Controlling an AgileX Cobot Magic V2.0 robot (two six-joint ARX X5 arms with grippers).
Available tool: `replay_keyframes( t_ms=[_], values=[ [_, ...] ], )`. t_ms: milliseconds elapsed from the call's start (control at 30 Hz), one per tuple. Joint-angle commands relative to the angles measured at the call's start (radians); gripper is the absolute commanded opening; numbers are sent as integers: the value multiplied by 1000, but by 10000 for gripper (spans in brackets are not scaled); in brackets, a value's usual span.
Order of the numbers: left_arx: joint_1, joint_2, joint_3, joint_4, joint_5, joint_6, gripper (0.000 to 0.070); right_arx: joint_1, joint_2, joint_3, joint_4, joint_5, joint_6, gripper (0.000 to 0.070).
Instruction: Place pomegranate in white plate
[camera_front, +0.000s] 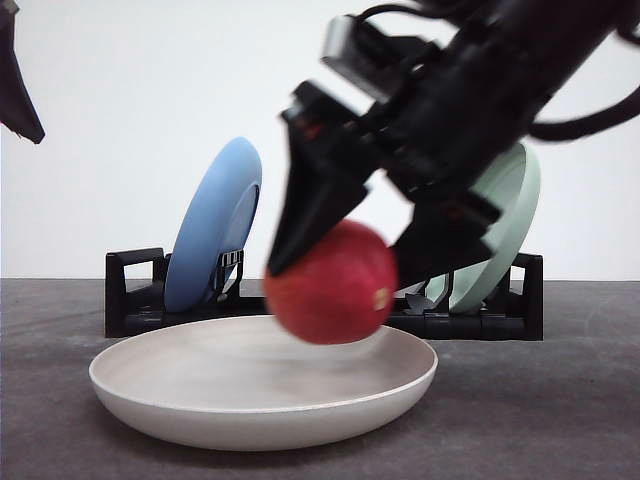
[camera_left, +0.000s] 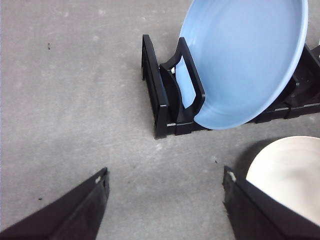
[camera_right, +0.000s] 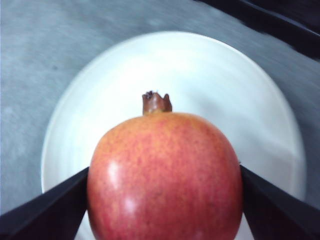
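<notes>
Holding pomegranate (camera_front: 332, 283) clamped in right gripper (camera_front: 345, 255) above white plate (camera_front: 180, 405); lower gently to centre, then release. Left gripper (camera_left: 165, 200) open, idle.

A grey, matte table (camera_front: 560, 400) with a faintly speckled surface carries 2 things directly. The white plate (camera_front: 200, 405) lies flat near the front, and just behind it stands a black dish rack (camera_front: 135, 295) running across the table. The rack holds 2 plates on edge, a blue plate (camera_front: 212, 225) at its left end and a pale green plate (camera_front: 505, 225) at its right.
</notes>
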Motion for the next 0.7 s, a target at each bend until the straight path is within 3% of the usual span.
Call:
replay_keyframes(
  t_ms=[0,433,567,667],
  values=[
    [-2,6,6,10,-3,-4,435,19,36,13,49,4,-27,521],
    [-2,6,6,10,-3,-3,435,30,138,13,137,30,-27,529],
    [-2,6,6,10,-3,-3,435,30,138,13,130,27,-27,635],
    [-2,6,6,10,-3,-3,435,31,136,14,129,21,-12,667]
  ],
)
